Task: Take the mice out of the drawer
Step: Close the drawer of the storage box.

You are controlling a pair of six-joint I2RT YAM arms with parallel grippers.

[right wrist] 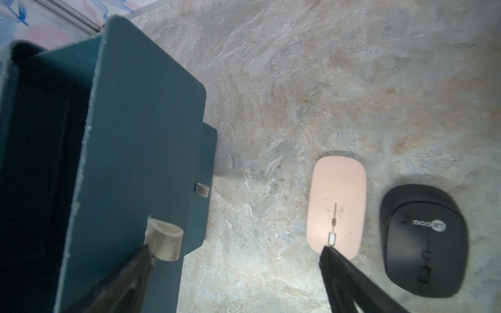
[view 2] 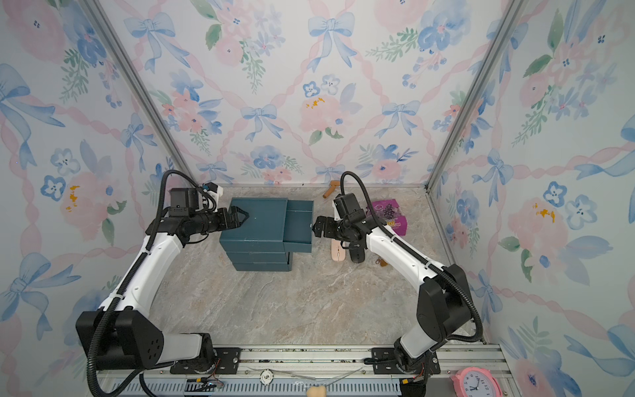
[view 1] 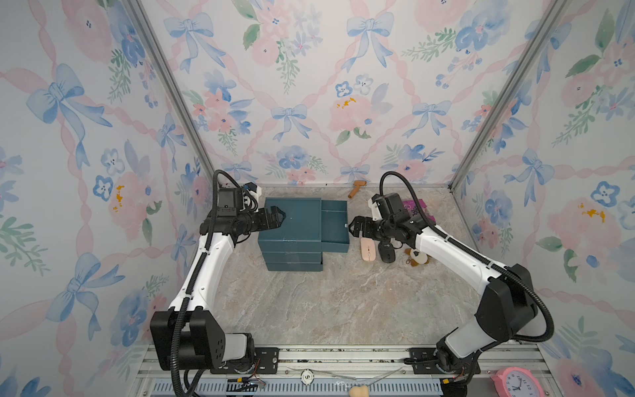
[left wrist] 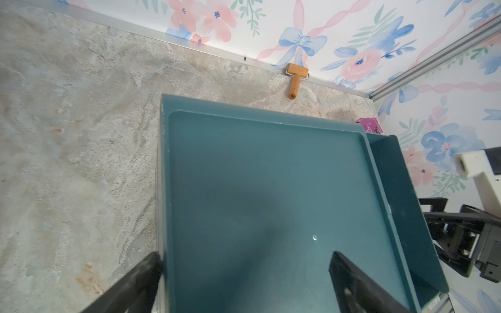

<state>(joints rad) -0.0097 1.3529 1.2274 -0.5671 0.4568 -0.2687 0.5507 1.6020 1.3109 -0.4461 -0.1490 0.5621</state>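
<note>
Teal plastic makes up the drawer unit [view 1: 292, 227], which stands toward the back of the marble-patterned desk [view 1: 326, 302], left of centre. Its top drawer [view 1: 335, 223] is pulled out toward the desk's right edge. The left gripper [view 1: 282, 216] hangs over the left edge of the unit's flat top. In the left wrist view its fingers [left wrist: 352, 281] stand wide apart with nothing between them: one is at the unit's left edge, the other over the top panel. The right gripper [view 1: 351, 227] sits at the face of the pulled-out drawer, spread wide and holding nothing. In the right wrist view one fingertip is at the drawer's pale handle [right wrist: 165, 238], though whether it touches is unclear. The other shows over the near end of the pink mouse [right wrist: 337, 206]. That pink mouse lies flat on the desk, just right of the drawer front. A black mouse [right wrist: 423, 241] lies just beside it on the side away from the unit, with a narrow gap between them. Both top views show the pair under the right arm's wrist. A brown-and-white plush keychain [view 1: 417, 257] lies farther toward the right edge. A wooden roller [left wrist: 295, 78] rests against the back edge, and a purple box [view 2: 388, 213] sits near the back right corner.
</note>
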